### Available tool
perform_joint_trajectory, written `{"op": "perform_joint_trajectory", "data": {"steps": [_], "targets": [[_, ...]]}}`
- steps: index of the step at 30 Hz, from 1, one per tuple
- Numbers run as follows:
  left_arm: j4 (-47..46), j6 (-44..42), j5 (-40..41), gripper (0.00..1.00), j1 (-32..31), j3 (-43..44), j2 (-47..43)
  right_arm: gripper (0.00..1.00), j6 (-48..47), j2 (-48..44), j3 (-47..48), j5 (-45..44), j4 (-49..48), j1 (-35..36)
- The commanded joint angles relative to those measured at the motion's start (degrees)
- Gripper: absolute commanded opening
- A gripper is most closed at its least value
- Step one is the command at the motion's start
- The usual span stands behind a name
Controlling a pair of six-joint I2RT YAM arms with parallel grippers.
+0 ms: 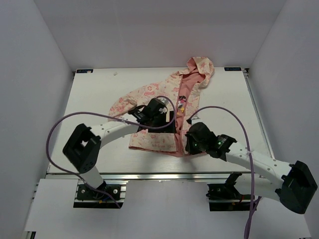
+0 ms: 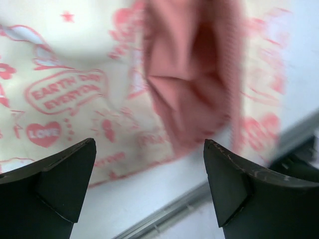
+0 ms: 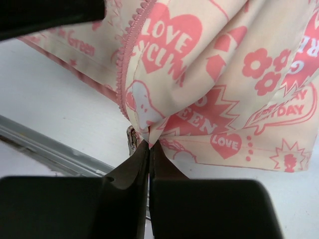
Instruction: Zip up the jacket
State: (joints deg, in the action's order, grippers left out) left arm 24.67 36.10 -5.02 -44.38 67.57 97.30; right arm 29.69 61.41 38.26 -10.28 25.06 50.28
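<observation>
I see the small cream hooded jacket with pink print (image 1: 149, 97) lying flat on the white table (image 1: 89, 99), hood toward the far edge, its front parted over the salmon lining (image 2: 189, 74). My right gripper (image 3: 148, 145) has its fingers pressed together, pinching the cream fabric at the hem beside the pink zipper strip (image 3: 124, 64). My left gripper (image 2: 149, 184) hangs over the jacket's lower front, fingers spread wide.
</observation>
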Motion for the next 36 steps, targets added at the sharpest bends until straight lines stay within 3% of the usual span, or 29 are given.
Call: {"op": "perform_joint_trajectory", "data": {"steps": [1,5,9,11,16,19,20,23,24,32,36], "targets": [[-8.46,-1.64,-9.98,0.98,-0.18,-3.74,-6.67,0.00,-2.18,-2.08,2.26,2.99,-2.65,-1.06],[-16.73,-1.56,-15.89,0.98,-0.71,-7.45,-8.26,0.00,-2.62,-2.61,2.87,5.44,-3.26,-1.94],[-18.25,-1.91,-17.65,0.97,-2.02,-7.46,-5.63,0.00,-2.27,-3.84,2.43,7.73,-5.02,-2.73],[-20.17,-1.38,-18.71,0.89,-2.11,-7.37,-3.62,0.00,-2.36,-4.36,2.00,8.61,-5.28,-2.91],[-27.28,1.77,-23.88,0.65,-2.20,-7.71,-1.06,0.00,-1.57,-5.42,0.85,9.40,-5.29,-3.35],[-31.87,3.36,-25.92,0.44,-2.20,-8.59,-0.53,0.00,0.09,-5.77,0.50,7.92,-3.88,-4.05],[-32.13,3.45,-26.01,0.32,-2.20,-8.60,-0.44,0.00,0.45,-5.86,0.50,7.21,-3.70,-4.23],[-33.97,4.42,-27.23,0.12,-2.29,-9.38,-0.35,0.00,1.33,-6.30,0.06,7.73,-4.67,-4.75],[-34.42,4.68,-27.41,0.00,-2.29,-9.65,-0.35,0.00,1.51,-6.30,0.06,7.82,-4.76,-5.10],[-41.62,9.86,-27.85,0.00,-2.91,-12.64,0.26,0.00,2.74,-5.95,-0.73,9.40,-5.90,-5.46],[-44.61,12.06,-29.70,0.00,-2.99,-13.17,1.23,0.07,3.70,-5.95,-1.78,9.23,-6.07,-5.55]]}}
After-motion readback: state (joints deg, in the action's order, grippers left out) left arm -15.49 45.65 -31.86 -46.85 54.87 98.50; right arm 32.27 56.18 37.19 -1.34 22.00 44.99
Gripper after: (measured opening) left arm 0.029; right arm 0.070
